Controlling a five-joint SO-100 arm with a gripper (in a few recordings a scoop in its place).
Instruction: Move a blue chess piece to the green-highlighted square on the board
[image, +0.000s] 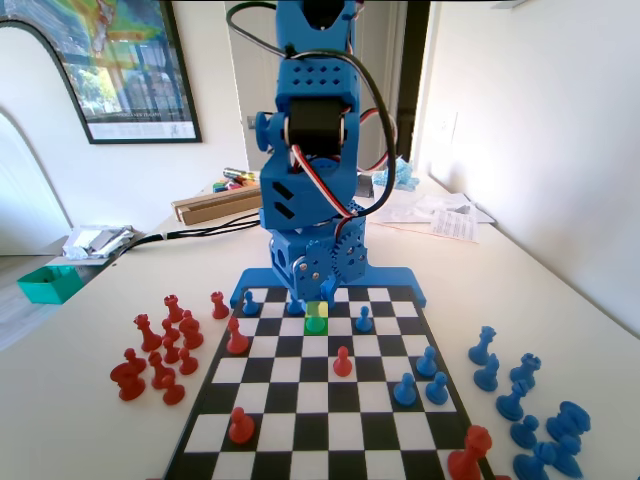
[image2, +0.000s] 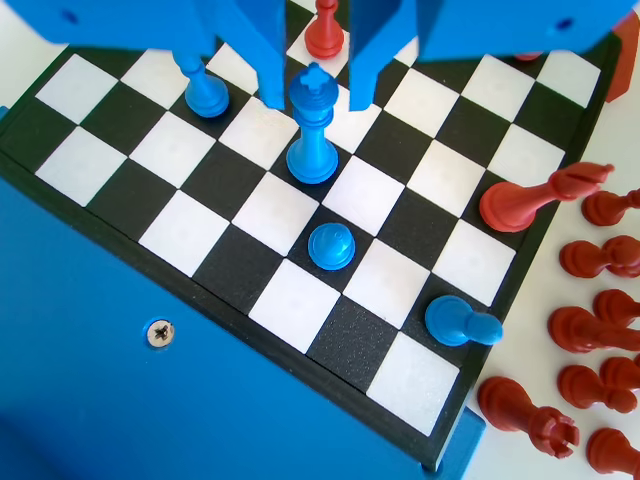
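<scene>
In the wrist view the blue chess piece stands upright on a dark square of the board, slim and topped with a small cross-like knob. My gripper hangs over it, open. One jaw is on each side of the piece's head, with a small gap on both sides. In the fixed view the green-highlighted square lies in the third row from the board's blue rim. The blue arm is bent low right above it, and a piece tinted green stands on it.
In the wrist view two blue pawns stand near the piece. Another blue pawn and a red piece stand at the board's edge. Red pieces crowd the table on the left, blue ones on the right.
</scene>
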